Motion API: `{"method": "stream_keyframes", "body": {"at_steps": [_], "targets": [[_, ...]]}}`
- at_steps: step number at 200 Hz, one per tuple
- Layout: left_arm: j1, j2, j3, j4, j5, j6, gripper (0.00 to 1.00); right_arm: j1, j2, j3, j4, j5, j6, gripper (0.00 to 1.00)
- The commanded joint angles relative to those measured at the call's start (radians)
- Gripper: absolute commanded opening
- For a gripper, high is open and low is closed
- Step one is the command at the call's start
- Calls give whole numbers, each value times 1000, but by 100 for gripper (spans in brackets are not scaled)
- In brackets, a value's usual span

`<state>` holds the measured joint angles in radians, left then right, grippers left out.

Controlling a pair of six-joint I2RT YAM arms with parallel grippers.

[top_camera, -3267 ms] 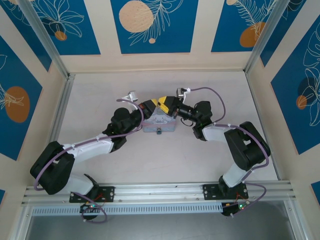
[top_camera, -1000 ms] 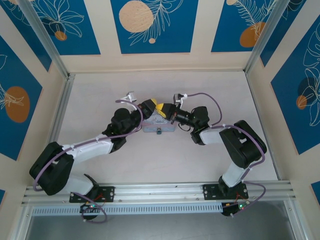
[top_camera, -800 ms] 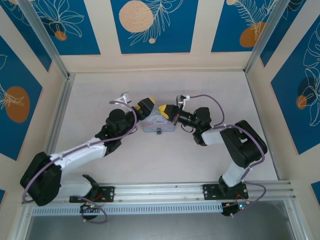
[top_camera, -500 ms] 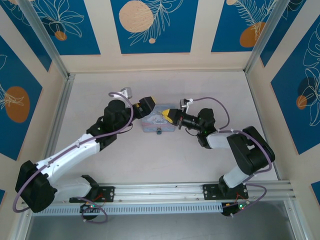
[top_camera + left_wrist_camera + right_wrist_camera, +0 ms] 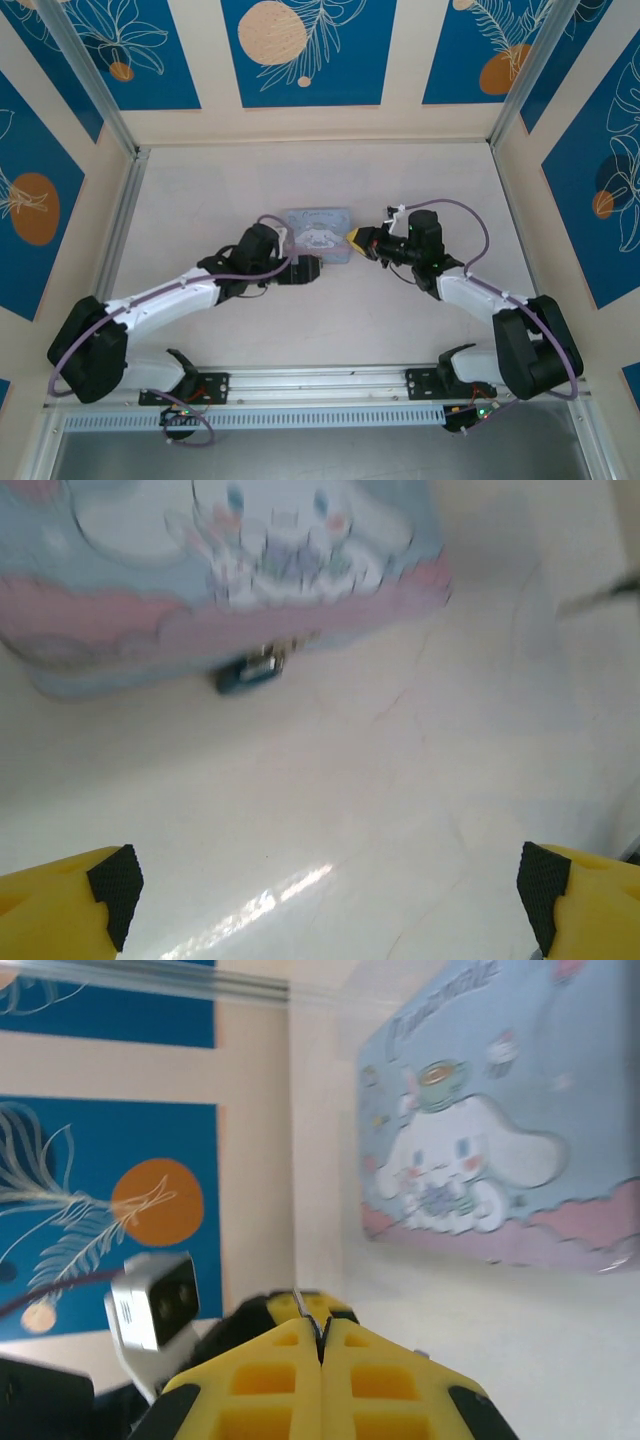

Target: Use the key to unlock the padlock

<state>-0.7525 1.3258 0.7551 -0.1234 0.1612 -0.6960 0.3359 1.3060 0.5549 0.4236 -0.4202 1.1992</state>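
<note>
The padlock [image 5: 250,670], small and blue with a silvery shackle, hangs at the front of the pale blue patterned tin [image 5: 230,580]. My left gripper [image 5: 328,885] is open, its yellow fingertips [image 5: 110,885] wide apart over bare table short of the padlock. From above, the left gripper [image 5: 312,269] lies at the tin's [image 5: 315,232] near edge. My right gripper [image 5: 321,1330] is shut on the key [image 5: 301,1302], a thin metal sliver poking out between the yellow fingers. The right gripper [image 5: 353,239] sits just off the tin's right side, pointing at it.
The tin [image 5: 480,1140] lies mid-table with its cartoon lid up. The left arm's wrist camera [image 5: 155,1300] shows close behind my right fingers. Blue and cream walls [image 5: 300,60] and aluminium posts enclose the table. The arms' mounting rail [image 5: 320,380] runs along the near edge.
My left gripper has opened and come off the tin to its near edge. The right gripper has drawn back to the right and has shut. The tin's lid is now uncovered.
</note>
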Motion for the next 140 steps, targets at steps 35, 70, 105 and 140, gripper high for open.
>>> {"method": "stream_keyframes", "body": {"at_steps": [35, 70, 105, 140], "targets": [[-64, 143, -59, 295, -98, 104, 90, -6, 139, 106, -19, 32, -9, 0], [-74, 230, -86, 438, -156, 127, 87, -6, 192, 123, 1, 51, 13, 0], [-81, 307, -102, 564, -176, 147, 84, -6, 249, 146, 26, 46, 26, 0], [-80, 395, -91, 648, -188, 183, 80, -6, 315, 179, 48, 24, 35, 0]]}}
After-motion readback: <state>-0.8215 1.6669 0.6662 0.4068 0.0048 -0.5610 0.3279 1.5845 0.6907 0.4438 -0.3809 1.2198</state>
